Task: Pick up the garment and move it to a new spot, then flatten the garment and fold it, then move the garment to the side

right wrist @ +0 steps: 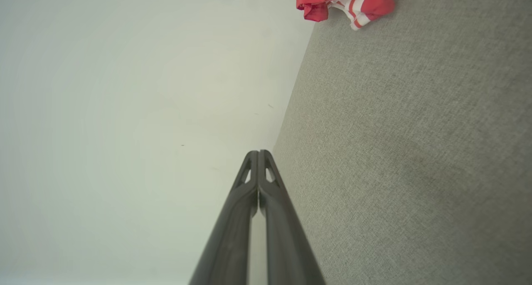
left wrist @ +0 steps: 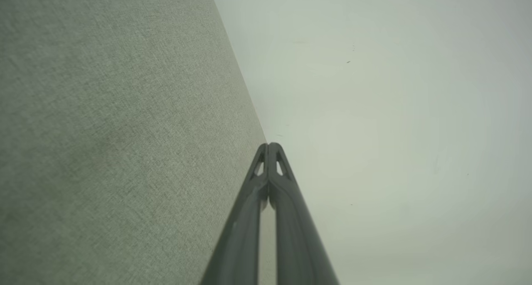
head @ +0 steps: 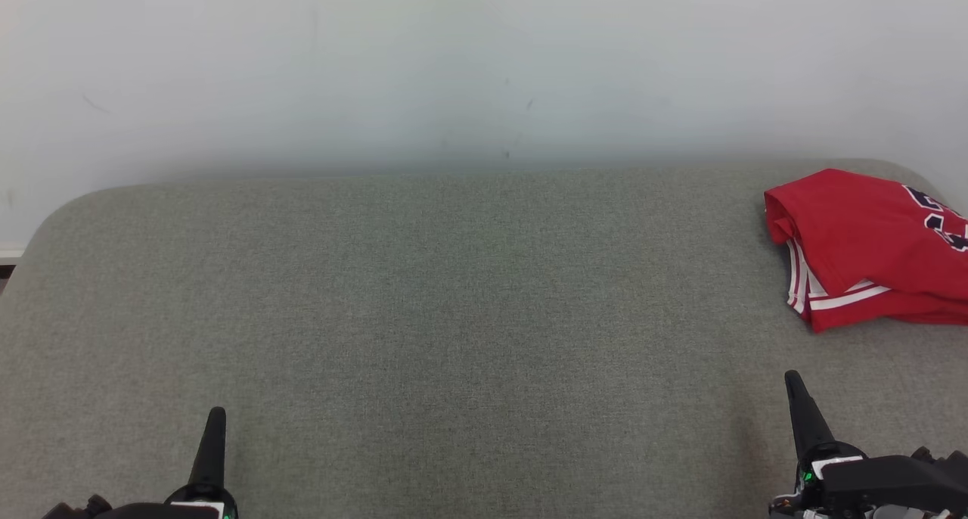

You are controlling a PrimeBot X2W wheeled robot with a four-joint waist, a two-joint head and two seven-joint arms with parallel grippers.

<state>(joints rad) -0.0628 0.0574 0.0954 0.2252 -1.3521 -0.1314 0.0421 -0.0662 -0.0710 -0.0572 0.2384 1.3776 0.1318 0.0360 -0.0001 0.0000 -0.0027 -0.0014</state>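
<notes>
**Garment (head: pixel 862 247) lies ahead of the right gripper, both grippers clenched empty**

Red cloth with white striped trim and dark lettering sits in a compact folded bundle on the grey padded surface (head: pixel 454 315). It is ahead of the right gripper (head: pixel 792 377) and a little to its right, apart from the fingertips. The right gripper's two dark fingers are pressed together, holding nothing, and point toward the pale wall (head: pixel 454 65) beyond the surface. The left gripper (head: pixel 217 413) hangs well apart from the garment, which lies far off to its right. Its fingers are likewise closed tip to tip with nothing between them, above bare grey fabric.
</notes>
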